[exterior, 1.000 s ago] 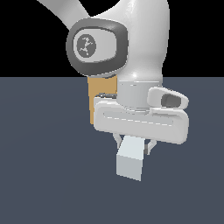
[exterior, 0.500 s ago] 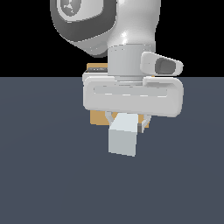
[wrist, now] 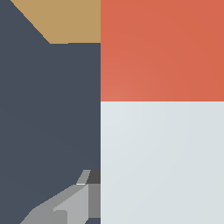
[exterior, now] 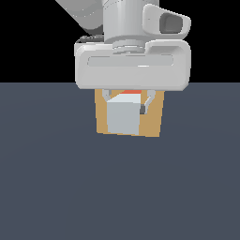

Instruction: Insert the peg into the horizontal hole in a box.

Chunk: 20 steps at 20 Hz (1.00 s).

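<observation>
Peg (exterior: 123, 117): pinched in your hand (exterior: 126, 104), lifted off the surface (exterior: 56, 187), orange end pointing toward the box (exterior: 152, 122) directly behind it. Hole: hidden by the peg. Done: grasp, approach. Remaining, by my judgement: final alignment and insertion.

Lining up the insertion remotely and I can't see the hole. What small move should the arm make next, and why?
Probably a slow, short advance of the peg toward the box, ready to correct. The gripper holds the peg end-on in front of the box face, orange end leading; in the wrist view that end lies beside the box. The hole is hidden behind the peg, so alignment is unconfirmed.
</observation>
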Motion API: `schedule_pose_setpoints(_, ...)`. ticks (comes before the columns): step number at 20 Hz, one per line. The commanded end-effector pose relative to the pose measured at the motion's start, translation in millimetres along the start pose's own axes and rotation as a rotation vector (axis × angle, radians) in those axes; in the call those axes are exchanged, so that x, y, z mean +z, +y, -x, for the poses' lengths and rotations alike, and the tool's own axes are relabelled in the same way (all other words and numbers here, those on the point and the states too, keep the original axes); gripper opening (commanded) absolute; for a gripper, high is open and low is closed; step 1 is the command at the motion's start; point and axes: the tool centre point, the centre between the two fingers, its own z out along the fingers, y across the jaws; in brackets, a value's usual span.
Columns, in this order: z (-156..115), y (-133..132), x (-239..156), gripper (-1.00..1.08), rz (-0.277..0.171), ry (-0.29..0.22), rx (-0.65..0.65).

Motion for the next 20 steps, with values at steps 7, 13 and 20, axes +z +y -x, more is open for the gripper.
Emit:
schedule_pose_setpoints(7,0.8,-2.5,-15.7,-1.0,0.005,0.001,-0.016)
schedule_pose_setpoints(13,0.7,0.2,-19.5,-1.0,0.008,0.002,-0.019)
schedule_pose_setpoints(20,-0.7,-1.2,-16.8,-1.0,0.003,0.001,-0.019)
